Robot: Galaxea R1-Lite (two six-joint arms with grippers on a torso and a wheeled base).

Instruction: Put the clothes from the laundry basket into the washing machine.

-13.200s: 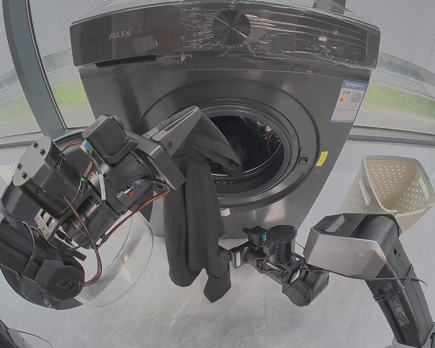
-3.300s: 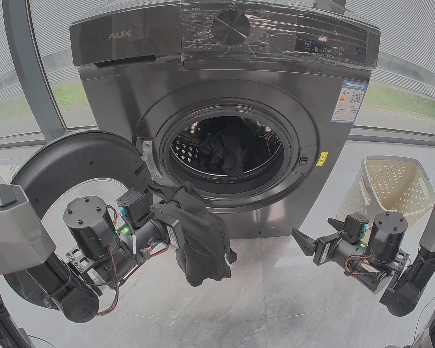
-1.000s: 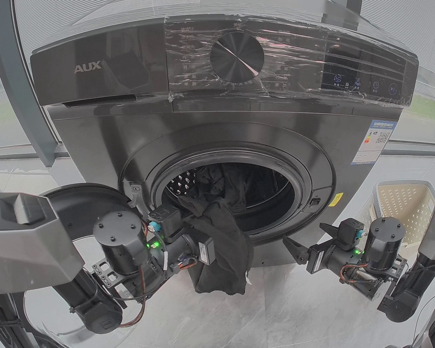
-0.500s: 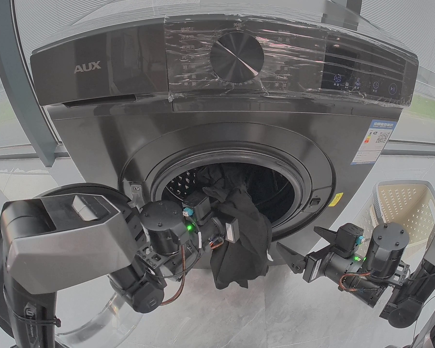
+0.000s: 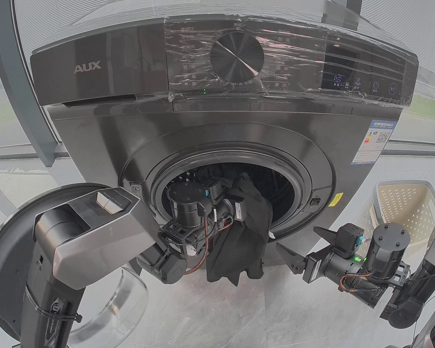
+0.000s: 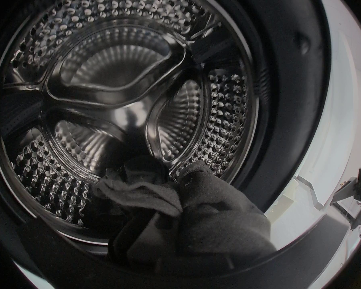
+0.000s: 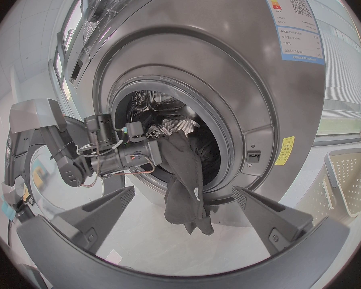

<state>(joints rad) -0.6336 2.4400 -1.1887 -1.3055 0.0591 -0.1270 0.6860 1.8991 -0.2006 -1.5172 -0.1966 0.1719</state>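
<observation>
Well, the pale stone floor point(image 5: 275, 315) spreads across the bottom of the head view, with tall windows point(image 5: 82, 1) along the top. Between them stands the grey washing machine point(image 5: 106, 136). Its round door point(image 5: 5, 247) is swung open at lower left and its steel drum point(image 6: 120, 81) is exposed.

My left arm rises from the lower left with the elbow bent and the forearm roughly level. The wrist is pushed up to the lip of the opening, so my left hand point(image 5: 244, 200) sits at the mouth and points into the drum. That hand is closed on the bunched top of a dark garment point(image 5: 241, 247), and the cloth covers its fingers. The garment's upper part lies across the lip, just inside the opening. The rest hangs down the machine's front, clear of the floor.

A cream perforated laundry basket point(image 5: 401, 204) stands on the floor at the right edge, beside the machine's corner.

My right arm lies low at lower right. My right hand point(image 5: 297, 240) faces the machine below the opening, fingers spread wide with nothing between them, near the garment but apart from it.
</observation>
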